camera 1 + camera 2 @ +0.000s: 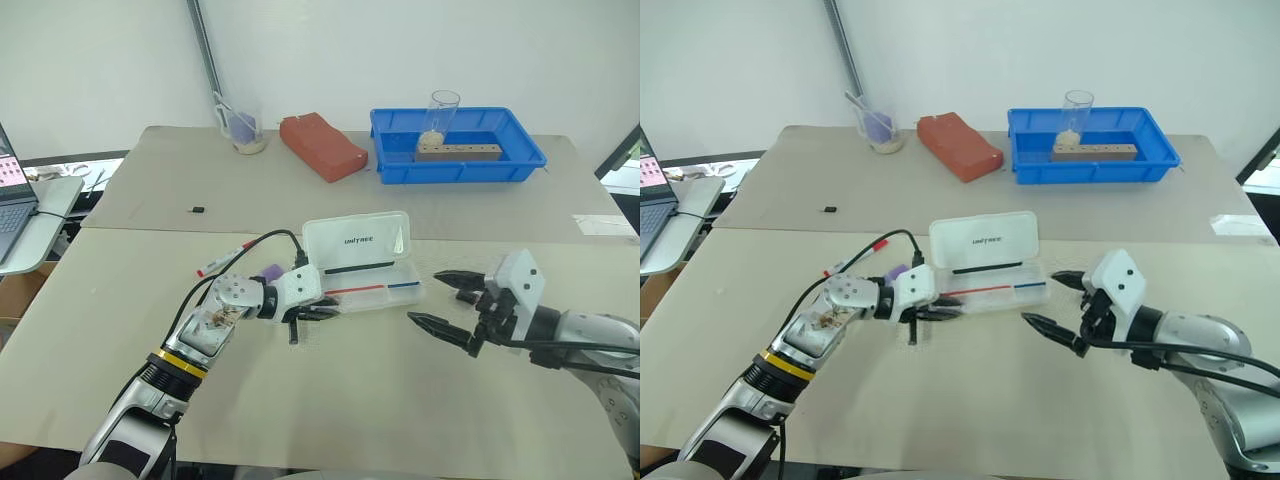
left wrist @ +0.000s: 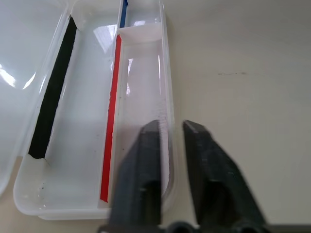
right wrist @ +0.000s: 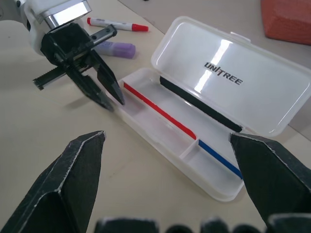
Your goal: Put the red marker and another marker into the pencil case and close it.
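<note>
Beige tabletop (image 1: 330, 390), matte and smooth, backed by a plain white wall. At mid-table lies the pencil case (image 3: 160, 119), a flat rectangular box of translucent white plastic, hinged lid raised. Lid print reads "UNITREE" in dark capitals. Inside the tray: a black strip along the hinge side, a thin red stick (image 3: 158, 110) and a thin blue stick (image 3: 219, 158), with a divider wall between compartments.

Red marker (image 3: 116, 24): white barrel, red cap, lying on the table outside the case; its barrel print is too small to read. Another marker (image 3: 116, 48), a stubby lavender highlighter, lies just beside it, also outside the case. In the eye views both are partly hidden behind the left arm.

Left gripper (image 3: 99, 90): black fingers set a narrow gap apart, holding nothing, at the near end of the case. Right gripper (image 1: 440, 297): fingers spread wide, empty, near the case's other end.

Far table edge: blue plastic tray (image 1: 520, 150), rust-red block (image 1: 322, 146).
</note>
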Available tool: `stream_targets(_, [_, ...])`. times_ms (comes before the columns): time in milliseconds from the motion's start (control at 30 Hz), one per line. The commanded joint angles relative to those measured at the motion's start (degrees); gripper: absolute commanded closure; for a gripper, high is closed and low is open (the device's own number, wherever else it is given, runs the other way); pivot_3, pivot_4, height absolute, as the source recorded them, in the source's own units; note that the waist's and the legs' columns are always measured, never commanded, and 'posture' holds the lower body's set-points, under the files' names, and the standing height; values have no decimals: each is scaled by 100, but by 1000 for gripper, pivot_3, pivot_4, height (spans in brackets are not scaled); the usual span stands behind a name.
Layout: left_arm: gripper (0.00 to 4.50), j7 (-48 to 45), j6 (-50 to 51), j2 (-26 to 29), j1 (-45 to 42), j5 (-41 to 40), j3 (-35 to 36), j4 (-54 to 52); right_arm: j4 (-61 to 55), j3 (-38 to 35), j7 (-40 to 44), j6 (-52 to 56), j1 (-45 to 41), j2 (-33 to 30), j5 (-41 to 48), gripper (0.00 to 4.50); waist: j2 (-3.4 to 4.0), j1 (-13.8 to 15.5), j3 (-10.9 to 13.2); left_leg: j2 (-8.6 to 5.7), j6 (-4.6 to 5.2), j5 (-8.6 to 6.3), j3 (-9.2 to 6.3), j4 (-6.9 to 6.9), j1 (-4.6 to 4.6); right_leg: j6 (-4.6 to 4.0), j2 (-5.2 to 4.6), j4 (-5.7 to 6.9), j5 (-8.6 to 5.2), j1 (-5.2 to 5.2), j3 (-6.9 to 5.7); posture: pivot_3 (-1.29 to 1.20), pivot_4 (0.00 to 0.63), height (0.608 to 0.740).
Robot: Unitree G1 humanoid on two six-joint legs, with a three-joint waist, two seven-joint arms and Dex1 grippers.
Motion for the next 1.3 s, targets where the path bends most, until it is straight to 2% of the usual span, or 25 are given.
stream_targets(33, [1549, -213, 45, 251, 95, -41, 74, -412, -36, -94, 47, -155, -59, -36, -19, 0, 0, -8, 0, 0, 0, 0, 0, -1, -2, 0, 0, 0, 0, -3, 1, 0, 150, 740])
stream_targets(133, [331, -351, 144, 429, 306, -89, 3, -712, -9, -89, 51, -149, -112, -46, -16, 0, 2, -27, -1, 2, 0, 0, 1, -2, 2, -2, 2, 2, -1, -3, 5, 0, 150, 740])
stream_targets(600, [331, -117, -43, 79, -69, 342, -141, -157, -46, -21, -84, -24, -265, -35, 46, 0, 0, -6, 0, 1, 1, 1, -1, 0, -8, -3, 4, 10, -1, -16, 3, 0, 150, 740])
stream_targets(700, [1166, -124, -85, 49, -136, 424, -167, -57, -68, -55, -85, 2, -262, -46, 84, 0, 0, -8, 0, 1, 1, 1, 0, 0, -9, -3, 4, 10, -1, -17, 3, 0, 150, 740])
stream_targets(933, [4490, -148, -115, 83, -71, 515, -158, -89, -114, -92, -52, -6, -219, -85, 123, 0, 0, -8, 0, 1, 2, 1, 1, 0, -7, -3, 4, 10, -1, -15, 4, 0, 150, 740])
stream_targets(1200, [4490, -844, -703, 918, 569, 462, -286, -978, -169, -64, 106, -30, -115, -184, 168, 0, 3, -32, -1, 7, 1, 1, 3, -5, 3, -8, 6, 11, -3, -12, 8, 0, 150, 740])
stream_targets(1300, [4490, -922, -640, 1037, 746, 396, -249, -1184, -141, -29, 232, -46, -86, -256, 183, 0, 2, -19, -1, 9, 1, 1, 8, -4, 4, -9, 4, 11, -3, -9, 8, 0, 150, 740])
